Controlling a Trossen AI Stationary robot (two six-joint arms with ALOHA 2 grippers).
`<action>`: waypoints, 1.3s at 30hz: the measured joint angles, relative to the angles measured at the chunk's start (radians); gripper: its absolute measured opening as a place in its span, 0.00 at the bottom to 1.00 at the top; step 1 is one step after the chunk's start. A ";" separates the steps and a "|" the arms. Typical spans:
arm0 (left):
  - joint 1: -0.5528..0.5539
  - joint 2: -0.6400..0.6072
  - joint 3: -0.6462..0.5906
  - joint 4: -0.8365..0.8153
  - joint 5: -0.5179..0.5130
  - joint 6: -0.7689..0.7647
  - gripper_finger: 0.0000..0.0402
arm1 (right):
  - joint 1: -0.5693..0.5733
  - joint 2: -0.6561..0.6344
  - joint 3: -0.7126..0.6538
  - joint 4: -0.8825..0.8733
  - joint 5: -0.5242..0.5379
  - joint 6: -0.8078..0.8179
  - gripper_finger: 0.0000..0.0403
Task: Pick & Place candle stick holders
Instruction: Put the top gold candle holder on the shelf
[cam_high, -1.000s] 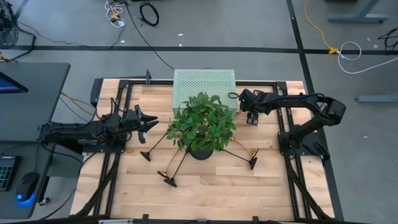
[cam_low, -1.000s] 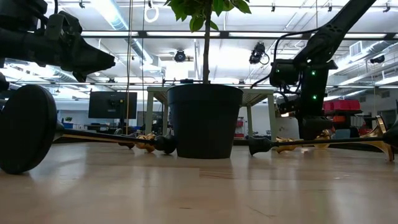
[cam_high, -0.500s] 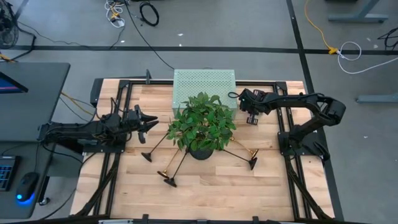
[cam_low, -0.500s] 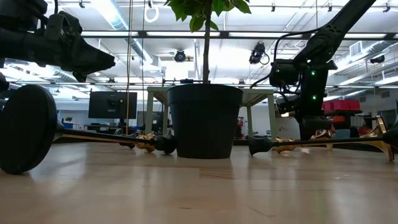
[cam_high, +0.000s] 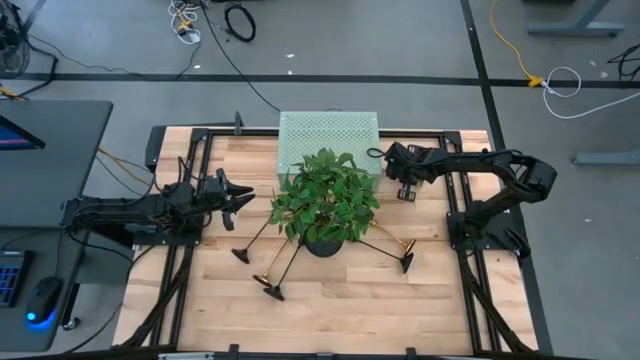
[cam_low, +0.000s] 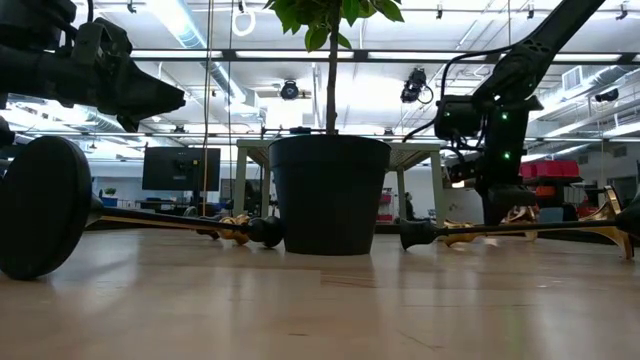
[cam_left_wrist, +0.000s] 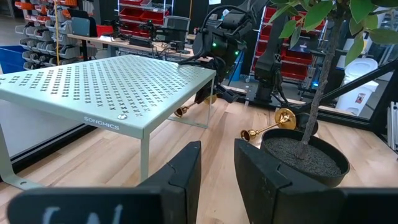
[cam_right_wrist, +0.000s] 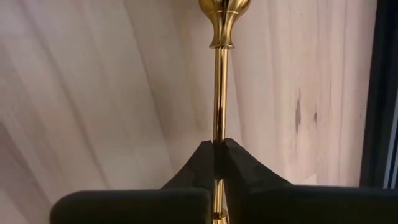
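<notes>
Candlestick, gold (cam_right_wrist: 217, 93): my right gripper (cam_right_wrist: 217, 163) is just above its stem near the perforated box (cam_high: 328, 133), fingers shut tight so it can't slip. Left gripper (cam_high: 238, 195) waits, slightly open, w/ nothing held.

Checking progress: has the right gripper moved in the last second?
Yes, slightly. The right gripper, shut above a gold candlestick, edged toward the green box.
</notes>
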 joint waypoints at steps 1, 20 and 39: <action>0.000 0.000 0.000 0.000 0.000 0.000 0.25 | -0.001 0.000 0.000 -0.004 -0.004 0.003 0.02; 0.000 0.000 0.000 0.000 0.000 -0.001 0.25 | -0.007 -0.039 0.135 -0.241 0.027 0.054 0.00; 0.000 0.000 0.000 0.000 0.000 0.000 0.25 | -0.039 -0.369 0.197 -0.224 -0.030 0.241 0.00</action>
